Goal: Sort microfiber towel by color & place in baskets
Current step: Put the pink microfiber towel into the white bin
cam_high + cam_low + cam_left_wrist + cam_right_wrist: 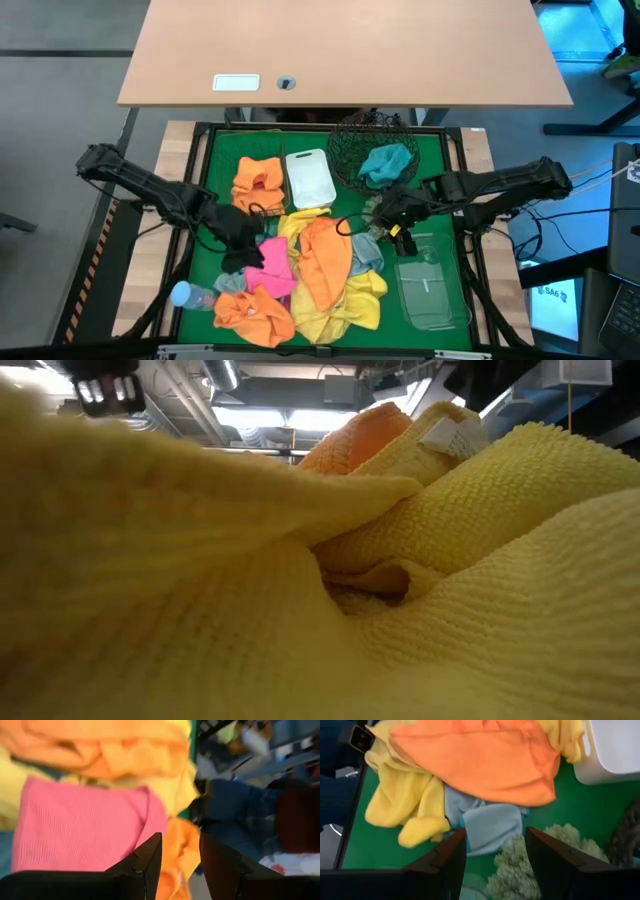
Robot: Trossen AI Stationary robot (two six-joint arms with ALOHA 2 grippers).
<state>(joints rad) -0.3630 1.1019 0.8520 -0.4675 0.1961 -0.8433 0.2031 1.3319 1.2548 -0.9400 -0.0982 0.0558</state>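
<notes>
right hand [495, 865] open over plant [520, 865]

Pink towel [268, 262], orange towel [324, 262], yellow towels [352, 305], seemingly teal towel [387, 162], green mat [220, 160].

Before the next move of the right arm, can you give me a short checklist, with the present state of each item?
1. Right tool open: ok, its two fingers stand apart.
2. Right tool empty: ok, nothing shows between the fingers.
3. A towel ahead of it: ok, the light blue towel lies just beyond the fingers, partly under the orange towel.
4. Way to the towel free: not ok, the spiky plant sits close by the fingers.
5. Round mesh basket ready: ok, it already holds a teal towel.
6. Left tool out of the way: ok, it is over the pink towel, open.
</notes>
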